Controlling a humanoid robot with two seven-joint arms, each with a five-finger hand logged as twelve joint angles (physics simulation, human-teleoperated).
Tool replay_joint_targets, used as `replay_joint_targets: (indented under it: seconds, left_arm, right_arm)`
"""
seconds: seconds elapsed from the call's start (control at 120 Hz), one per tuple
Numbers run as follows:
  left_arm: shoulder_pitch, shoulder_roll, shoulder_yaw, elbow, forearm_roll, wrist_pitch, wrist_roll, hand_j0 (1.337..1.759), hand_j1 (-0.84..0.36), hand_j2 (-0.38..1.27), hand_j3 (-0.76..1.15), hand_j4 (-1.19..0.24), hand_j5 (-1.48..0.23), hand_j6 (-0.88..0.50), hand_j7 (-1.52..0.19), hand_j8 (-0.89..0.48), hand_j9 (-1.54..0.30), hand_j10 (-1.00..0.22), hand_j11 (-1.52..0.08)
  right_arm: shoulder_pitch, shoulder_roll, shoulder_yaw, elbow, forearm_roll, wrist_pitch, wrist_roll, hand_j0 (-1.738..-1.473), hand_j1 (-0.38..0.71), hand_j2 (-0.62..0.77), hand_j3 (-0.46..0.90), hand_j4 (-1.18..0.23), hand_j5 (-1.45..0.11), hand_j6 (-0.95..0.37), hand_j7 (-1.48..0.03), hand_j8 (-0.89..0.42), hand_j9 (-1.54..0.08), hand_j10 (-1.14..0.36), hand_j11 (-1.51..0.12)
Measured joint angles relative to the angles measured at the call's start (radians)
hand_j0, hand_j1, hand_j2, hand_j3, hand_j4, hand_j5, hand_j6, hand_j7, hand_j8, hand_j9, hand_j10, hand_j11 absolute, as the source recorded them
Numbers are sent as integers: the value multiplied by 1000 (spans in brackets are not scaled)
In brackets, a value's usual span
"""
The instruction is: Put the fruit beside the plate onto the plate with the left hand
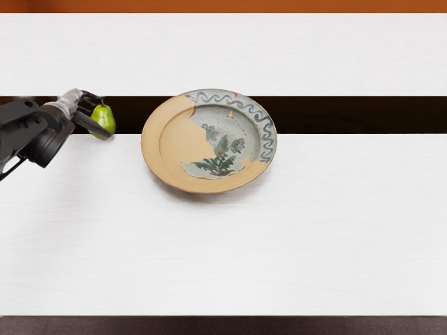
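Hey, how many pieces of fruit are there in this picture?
1. A green pear, gripped by the left hand, sits left of the plate. Nothing seems to hide another.

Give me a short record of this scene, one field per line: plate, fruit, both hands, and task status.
plate: tan, leaf pattern, holds nothing
pear: green, left of plate, apart from it
left hand: fingers curled around pear
right hand: not in view
pear lifted: cannot tell
status: pear not yet on plate
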Motion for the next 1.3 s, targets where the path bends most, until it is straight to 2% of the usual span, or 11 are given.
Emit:
replay_joint_targets:
  seconds: [0.492, 0.525, 0.683, 0.875, 0.992, 1.133, 1.3]
  left_arm:
    - [10, -39, 9, 24, -3, -2, -4, 1658, -169, 91, 0, -441, -557, -437, -557, -418, -564, -437, -564]
    - [15, -40, 10, 24, 3, -1, -5, 1657, -176, 54, 0, -443, -557, -441, -571, -419, -588, -451, -589]
    - [17, -39, 16, 24, 1, -5, -5, 1656, -190, 99, 0, -459, -622, -411, -644, -358, -667, -501, -668]
    - [13, -40, 24, 24, -10, -13, -2, 1654, -199, 161, 0, -484, -703, -405, -729, -374, -748, -556, -749]
    - [4, -40, 27, 20, -22, -20, 0, 1654, -227, 214, 0, -450, -758, -372, -774, -345, -784, -532, -786]
    - [-3, -37, 22, 9, -33, -38, 2, 1653, -222, 174, 0, -426, -799, -349, -810, -324, -814, -512, -817]
    - [-12, 17, -21, -61, -49, -70, 6, 1653, -229, 193, 0, -420, -820, -343, -831, -317, -833, -510, -833]
  right_arm:
    - [0, 0, 0, 0, 0, 0, 0, -1658, -340, -2, 0, -8, -10, -8, -10, -8, -10, -8, -10]
    - [0, 0, 0, 0, 0, 0, 0, -1658, -340, -2, 0, -8, -10, -8, -10, -8, -10, -8, -10]
    - [0, 0, 0, 0, 0, 0, 0, -1658, -340, -2, 0, -8, -10, -8, -10, -8, -10, -8, -10]
    - [0, 0, 0, 0, 0, 0, 0, -1658, -340, -2, 0, -8, -10, -8, -10, -8, -10, -8, -10]
    - [0, 0, 0, 0, 0, 0, 0, -1658, -340, -2, 0, -8, -10, -8, -10, -8, -10, -8, -10]
    - [0, 0, 0, 0, 0, 0, 0, -1658, -340, -2, 0, -8, -10, -8, -10, -8, -10, -8, -10]
    - [0, 0, 0, 0, 0, 0, 0, -1658, -340, -2, 0, -8, -10, -8, -10, -8, -10, -8, -10]
